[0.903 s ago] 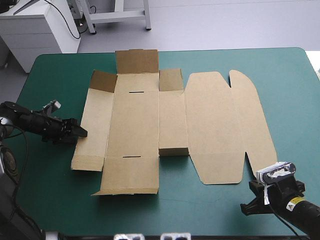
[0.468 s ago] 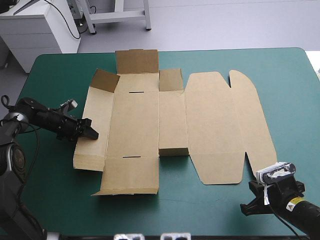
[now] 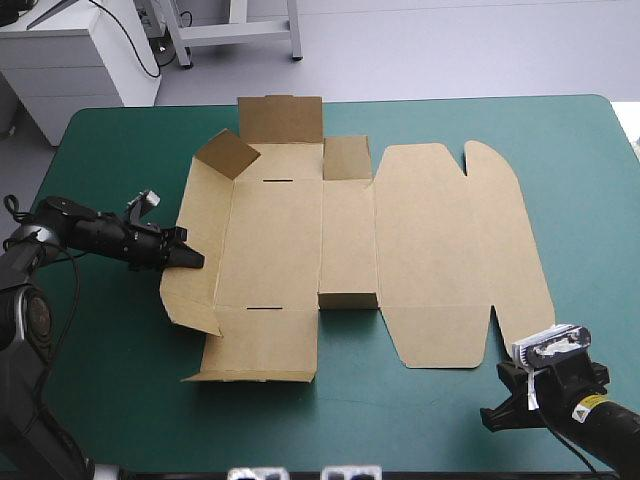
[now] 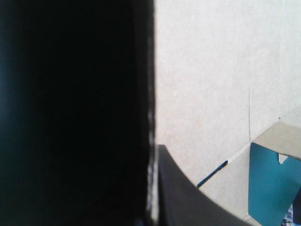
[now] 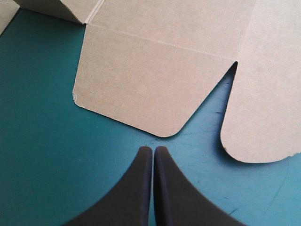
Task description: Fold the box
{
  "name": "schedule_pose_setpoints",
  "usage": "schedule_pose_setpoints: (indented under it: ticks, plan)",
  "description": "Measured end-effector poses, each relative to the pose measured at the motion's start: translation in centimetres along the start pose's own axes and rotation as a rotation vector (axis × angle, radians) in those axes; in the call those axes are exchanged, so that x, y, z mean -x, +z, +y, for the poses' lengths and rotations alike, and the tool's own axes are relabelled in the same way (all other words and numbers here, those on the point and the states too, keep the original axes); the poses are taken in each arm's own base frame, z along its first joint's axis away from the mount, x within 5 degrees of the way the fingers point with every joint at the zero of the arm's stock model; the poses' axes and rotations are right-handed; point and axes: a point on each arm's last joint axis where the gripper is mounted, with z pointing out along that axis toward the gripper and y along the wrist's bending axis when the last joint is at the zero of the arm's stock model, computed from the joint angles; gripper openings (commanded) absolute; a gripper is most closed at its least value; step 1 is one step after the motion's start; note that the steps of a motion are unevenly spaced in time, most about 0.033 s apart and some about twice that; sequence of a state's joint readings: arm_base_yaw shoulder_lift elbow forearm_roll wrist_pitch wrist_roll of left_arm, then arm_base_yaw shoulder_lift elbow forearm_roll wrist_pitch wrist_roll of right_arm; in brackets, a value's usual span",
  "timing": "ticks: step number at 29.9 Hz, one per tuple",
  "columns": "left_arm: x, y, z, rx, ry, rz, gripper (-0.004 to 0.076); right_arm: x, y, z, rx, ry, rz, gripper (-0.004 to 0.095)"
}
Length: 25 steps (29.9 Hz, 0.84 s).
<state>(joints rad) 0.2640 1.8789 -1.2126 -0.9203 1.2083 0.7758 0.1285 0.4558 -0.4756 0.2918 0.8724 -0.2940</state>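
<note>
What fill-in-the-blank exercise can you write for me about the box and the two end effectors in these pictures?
1. The left end effector grips the box by its ___ side wall, which is tilted up.
2. The right end effector is ___, holding nothing.
3. The rounded flap ahead of it lies ___ on the teal-green cover.
Missing words: left; shut; flat.

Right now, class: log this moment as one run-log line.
box: mostly flat, left wall raised | left gripper: jaws shut on that wall | right gripper: jaws shut, off box
</note>
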Motion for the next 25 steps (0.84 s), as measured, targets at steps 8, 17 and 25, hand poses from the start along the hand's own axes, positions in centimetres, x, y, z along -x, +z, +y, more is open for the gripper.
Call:
schedule_pose_setpoints:
  ticks: [8,17,25]
  plan:
    - [2.2,-0.5,-5.6,0.021,0.242,-0.047,-0.0001,0.0,0.0,0.0,0.000,0.000,0.000,-0.0001]
    - [5.1,-4.6,-18.3,0.202,0.708,-0.116,-0.0002,0.0,0.0,0.0,0.000,0.000,0.000,-0.0001]
    - [3.9,-4.8,-27.8,0.376,1.057,-0.146,-0.0003,0.0,0.0,0.0,0.000,0.000,0.000,-0.0001]
